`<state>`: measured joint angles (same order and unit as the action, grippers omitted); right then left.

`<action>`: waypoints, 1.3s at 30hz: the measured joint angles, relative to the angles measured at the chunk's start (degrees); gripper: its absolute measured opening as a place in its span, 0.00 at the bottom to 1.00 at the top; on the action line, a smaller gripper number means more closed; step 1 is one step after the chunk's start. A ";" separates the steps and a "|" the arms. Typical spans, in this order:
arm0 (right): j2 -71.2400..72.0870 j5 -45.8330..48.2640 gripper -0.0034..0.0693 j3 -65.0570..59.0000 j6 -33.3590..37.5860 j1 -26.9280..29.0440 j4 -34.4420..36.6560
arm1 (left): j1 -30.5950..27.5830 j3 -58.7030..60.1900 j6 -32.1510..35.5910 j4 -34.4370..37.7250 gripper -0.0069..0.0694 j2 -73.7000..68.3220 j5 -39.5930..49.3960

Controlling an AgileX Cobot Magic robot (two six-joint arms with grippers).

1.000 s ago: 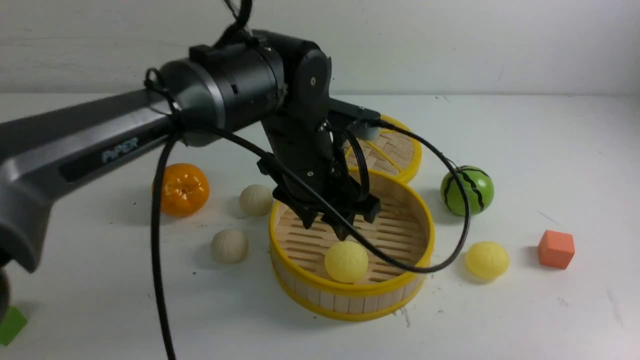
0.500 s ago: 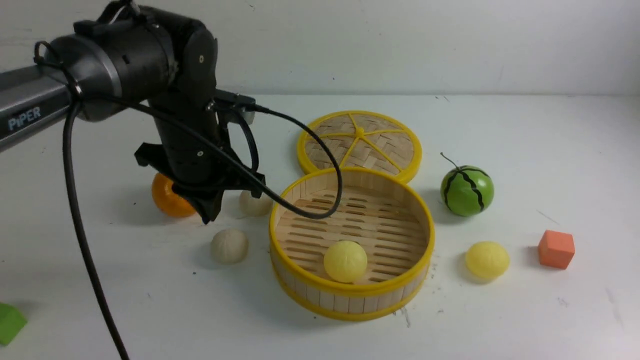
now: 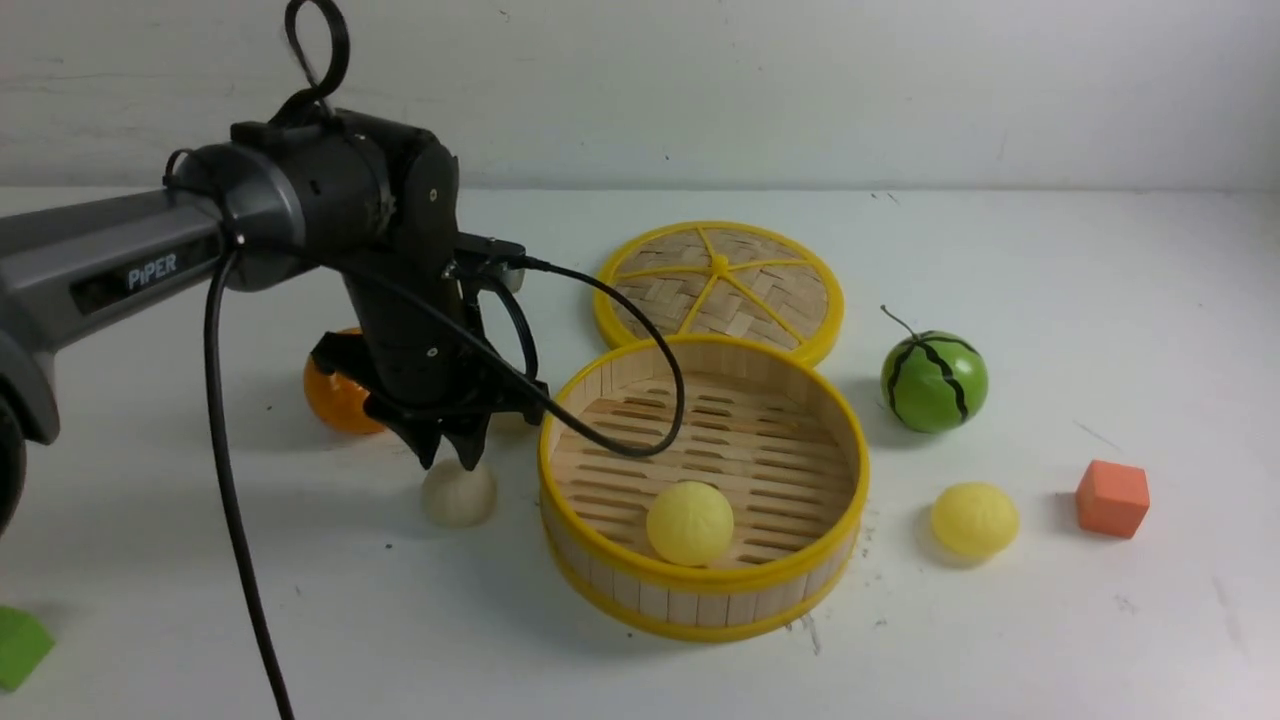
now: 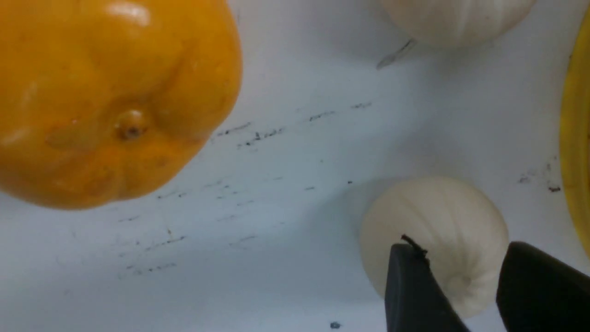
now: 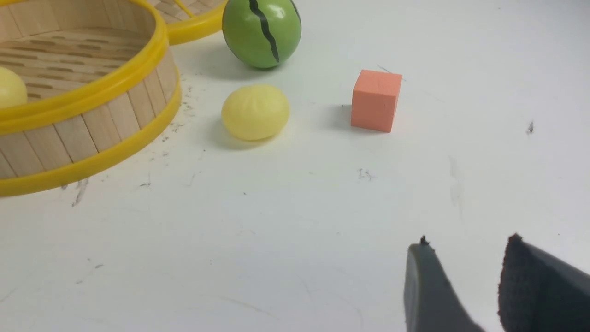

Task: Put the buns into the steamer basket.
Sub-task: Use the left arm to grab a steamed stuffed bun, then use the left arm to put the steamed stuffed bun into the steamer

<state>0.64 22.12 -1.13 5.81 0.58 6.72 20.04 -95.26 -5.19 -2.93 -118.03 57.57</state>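
Left gripper (image 3: 452,452) has swung off the steamer basket (image 3: 700,605) and hovers, jaws parted and empty, over a cream bun (image 3: 459,497) beside it. One yellow bun (image 3: 690,522) sits inside. Right gripper (image 5: 470,286) gapes, holding nothing.

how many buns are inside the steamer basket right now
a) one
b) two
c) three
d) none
a: only one pale yellow bun lies on the slatted floor of the steamer basket; the other yellow bun, a cream bun and a second cream bun all sit outside it.
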 joint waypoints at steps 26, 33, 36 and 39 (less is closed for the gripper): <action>0.00 0.00 0.38 0.00 -0.02 0.00 0.00 | 0.40 -7.23 -0.57 0.43 0.08 -0.37 10.90; 0.00 0.00 0.38 0.00 -0.02 0.00 0.00 | 7.03 -18.33 1.87 2.93 0.08 2.53 10.93; 0.00 0.00 0.38 0.00 -0.02 0.00 0.00 | 9.96 -21.66 3.44 3.85 0.08 -0.92 9.12; 0.00 0.00 0.38 0.00 -0.02 0.00 -0.05 | 10.62 -23.85 3.59 4.13 0.08 -5.66 8.49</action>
<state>0.64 22.12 -1.13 5.79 0.58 6.67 30.66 -119.10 -1.60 1.21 -123.69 66.06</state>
